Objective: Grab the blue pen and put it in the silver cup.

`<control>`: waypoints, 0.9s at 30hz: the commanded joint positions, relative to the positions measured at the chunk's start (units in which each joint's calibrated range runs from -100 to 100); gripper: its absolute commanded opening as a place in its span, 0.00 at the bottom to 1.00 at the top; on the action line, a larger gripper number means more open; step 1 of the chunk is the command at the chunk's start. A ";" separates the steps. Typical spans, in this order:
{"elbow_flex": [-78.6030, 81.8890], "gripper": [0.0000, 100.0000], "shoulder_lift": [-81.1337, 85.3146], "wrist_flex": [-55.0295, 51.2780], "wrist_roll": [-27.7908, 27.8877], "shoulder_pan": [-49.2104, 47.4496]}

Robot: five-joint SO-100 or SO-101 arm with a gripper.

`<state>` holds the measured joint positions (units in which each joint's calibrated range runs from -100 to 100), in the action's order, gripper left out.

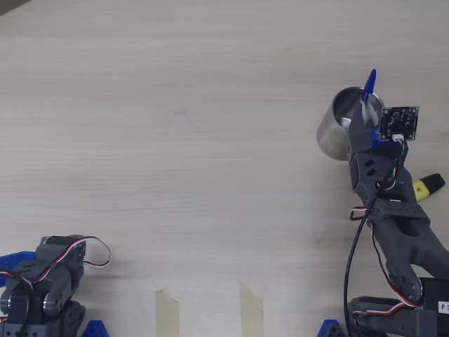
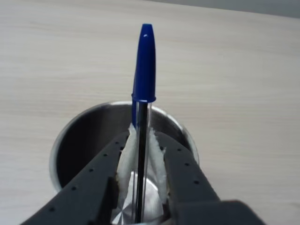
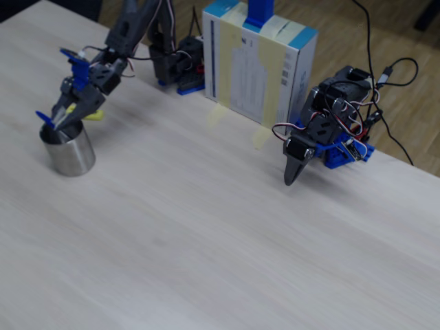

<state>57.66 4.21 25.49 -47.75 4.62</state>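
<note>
My gripper [image 2: 140, 136] is shut on the blue pen [image 2: 144, 70], holding its clear barrel between the white-padded fingers. The blue cap points up and away, and the lower barrel reaches down into the mouth of the silver cup [image 2: 79, 131]. In the overhead view the gripper [image 1: 365, 111] hangs over the cup [image 1: 330, 133] at the right, and the pen cap [image 1: 370, 81] sticks out past the rim. The fixed view shows the cup [image 3: 69, 155] at the far left under the gripper [image 3: 62, 118], with the pen cap [image 3: 44, 117] poking out to the left.
A yellow highlighter [image 1: 428, 186] lies just right of my arm, near the cup. A second arm [image 1: 42, 281] rests folded at the lower left of the overhead view. A box [image 3: 258, 62] stands at the table's far edge, and two tape strips [image 1: 167, 309] mark the same edge.
</note>
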 commanded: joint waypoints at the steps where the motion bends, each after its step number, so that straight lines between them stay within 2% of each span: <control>1: 0.59 0.13 3.14 0.21 0.32 0.34; 27: 0.59 0.13 18.58 0.21 0.43 -0.56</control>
<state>58.46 19.12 25.49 -47.75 4.62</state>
